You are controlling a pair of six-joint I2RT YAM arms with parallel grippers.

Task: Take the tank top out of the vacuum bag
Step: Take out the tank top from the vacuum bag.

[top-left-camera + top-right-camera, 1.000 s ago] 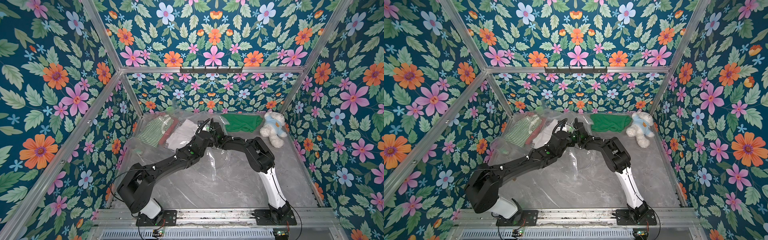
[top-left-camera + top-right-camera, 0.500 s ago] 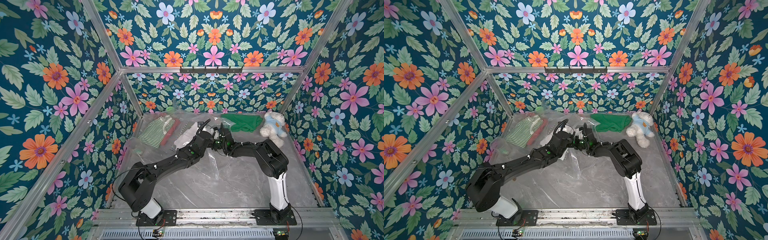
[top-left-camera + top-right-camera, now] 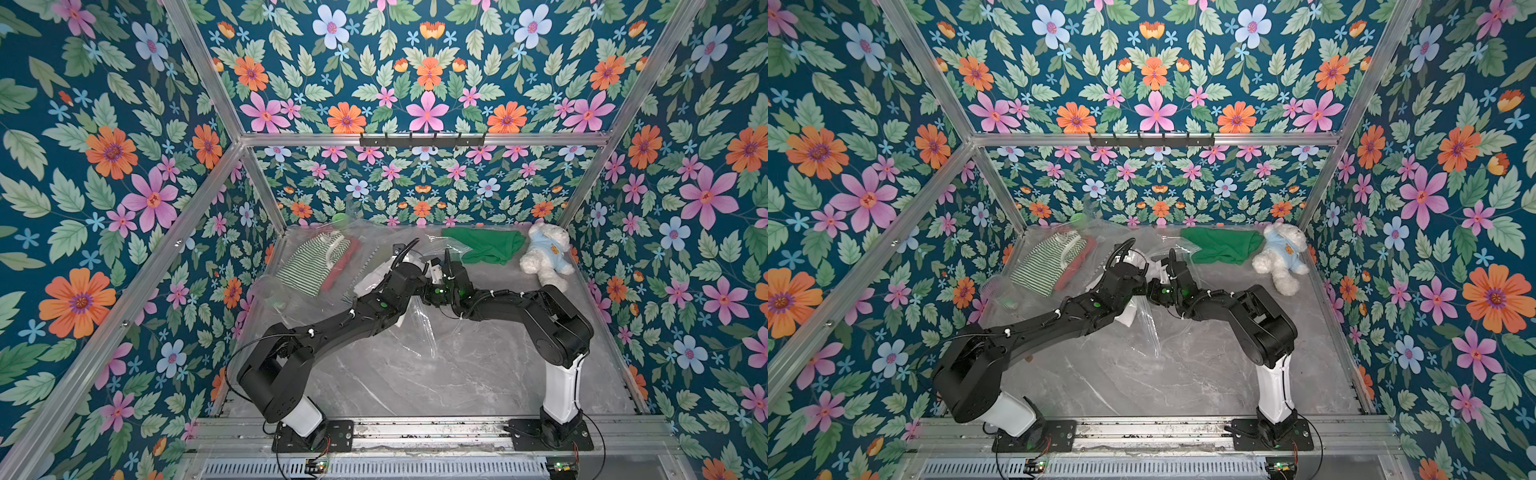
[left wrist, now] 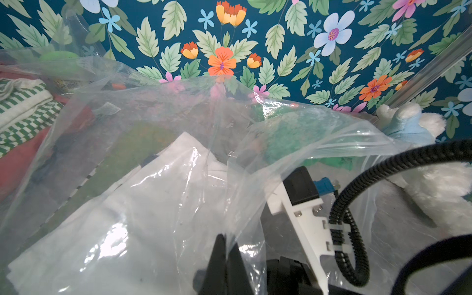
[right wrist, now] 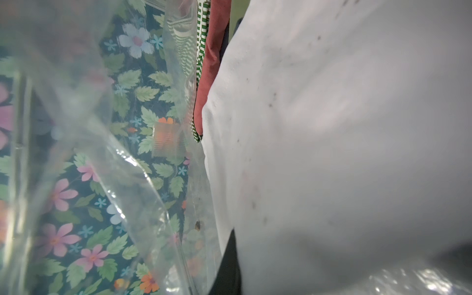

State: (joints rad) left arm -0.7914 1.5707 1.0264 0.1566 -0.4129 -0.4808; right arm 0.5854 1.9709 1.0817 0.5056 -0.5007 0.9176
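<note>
The bag [image 3: 365, 249] lay crumpled at the rear of the tabletop [image 3: 457, 374]. The tank top [image 4: 158, 204], seemingly the white cloth, lay inside near its mouth. The left gripper [image 4: 226, 242] was clamped on the film there. The right gripper [image 5: 229, 263] was closed against the cloth, but whether it pinched it could not be told. The cloth looked light and limp and would likely bunch and drag, so a fold at its near edge seemed the best hold. The glossy film would probably slip and cling.
</note>
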